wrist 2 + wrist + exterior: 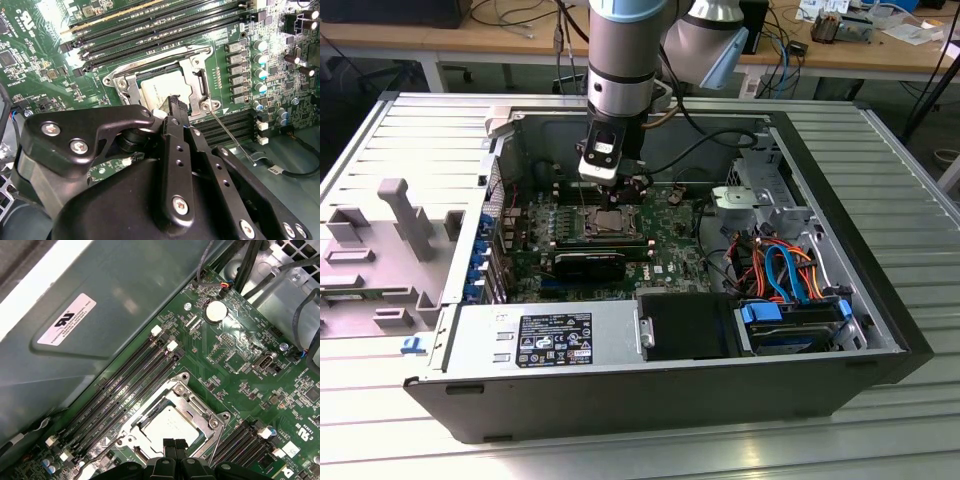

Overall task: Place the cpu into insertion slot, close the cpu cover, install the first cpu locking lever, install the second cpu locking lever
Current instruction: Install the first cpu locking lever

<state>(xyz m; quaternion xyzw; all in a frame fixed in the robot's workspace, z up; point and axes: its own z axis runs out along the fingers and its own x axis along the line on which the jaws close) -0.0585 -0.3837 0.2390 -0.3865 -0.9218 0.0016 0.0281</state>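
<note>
Ribbed grey metal worktop (910, 180) carries an open black computer case (670, 405). Inside, the black claw (174, 444), tips together and empty, which suits pressing, sits just over the small silver-grey square cpu (167, 426). It lies in the silver-rimmed insertion slot (131, 82), with the thin silver cpu cover (196, 409) down. A thin wire locking lever (231, 136) juts free, apparently unlatched.

The silver-grey cpu (172, 429) lies flat in the insertion slot (150, 412), the cpu cover (202, 415) folded down around it.

My pincer (175, 444) hangs over the cpu (167, 426), which lies in the insertion slot (131, 426). Memory slots (125, 390) flank the slot on two sides.
</note>
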